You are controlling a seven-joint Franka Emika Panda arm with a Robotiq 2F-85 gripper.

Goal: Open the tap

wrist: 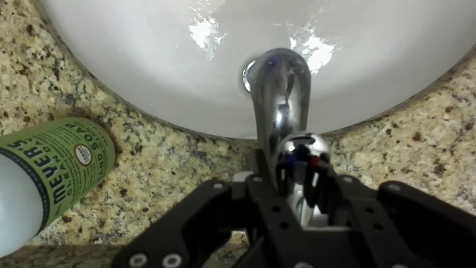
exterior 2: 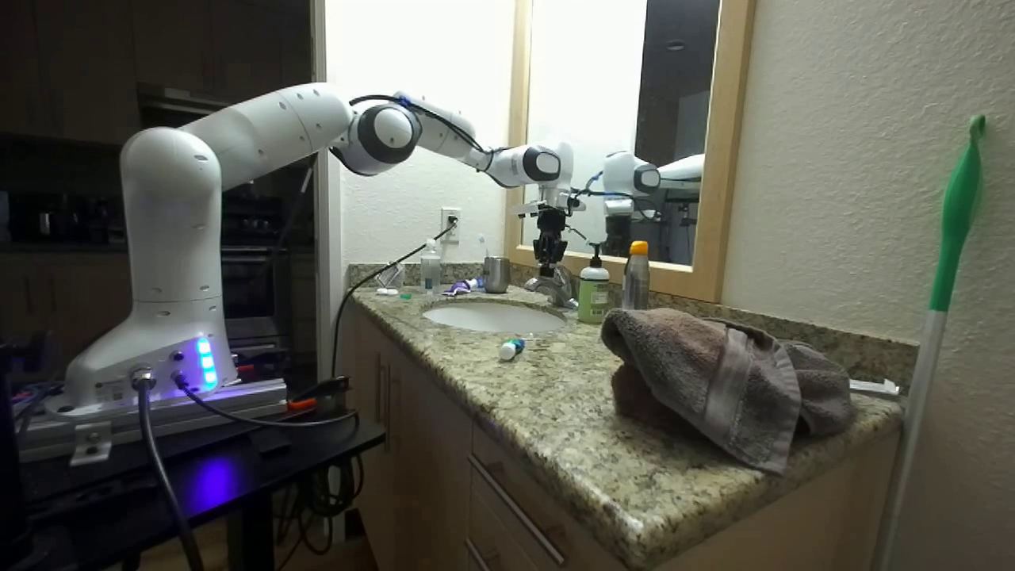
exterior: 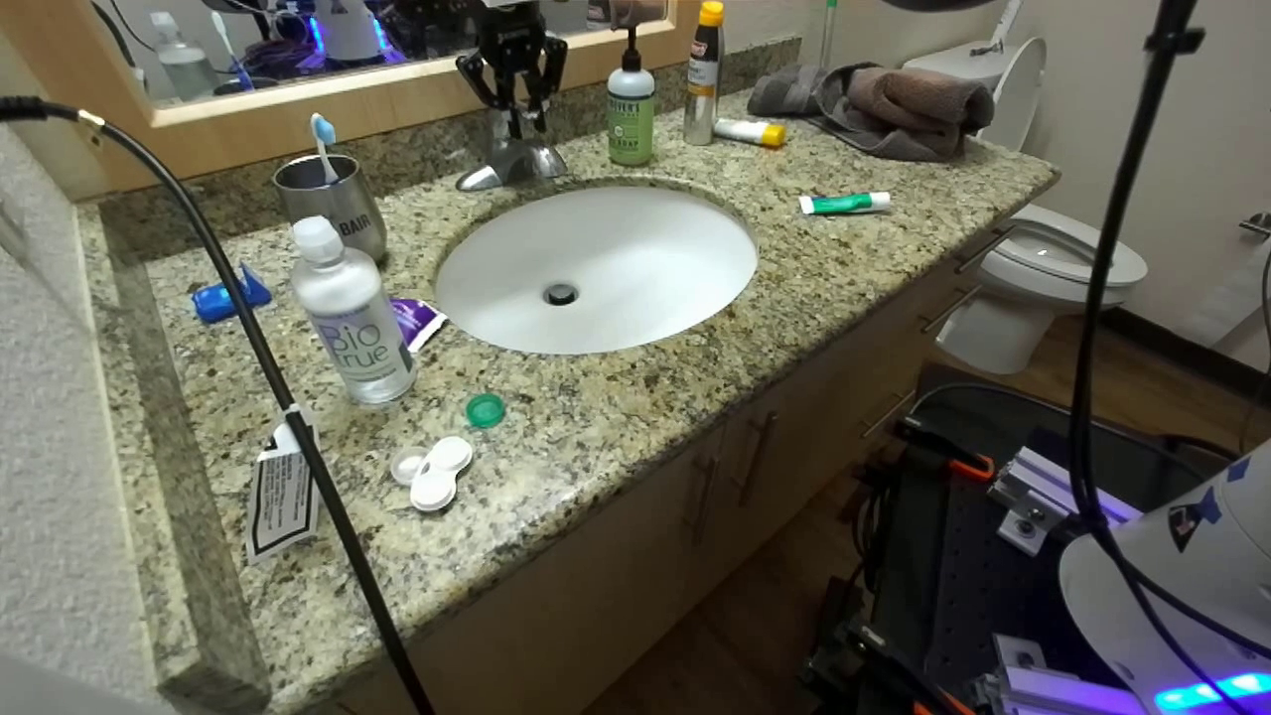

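The tap is small, shiny silver metal with a short curved spout. It stands at the back rim of the basin in both exterior views and points over the basin in the wrist view. My gripper comes down from above onto the tap's lever handle; it also shows over the tap in an exterior view. In the wrist view the gripper has one finger on each side of the rounded handle, both seeming to touch it. The fingers hide part of the handle and the tap's base.
The white basin lies in front of the tap. A green soap bottle and a yellow-capped can stand beside it. A metal cup with a toothbrush stands on the other side. A mirror frame rises close behind.
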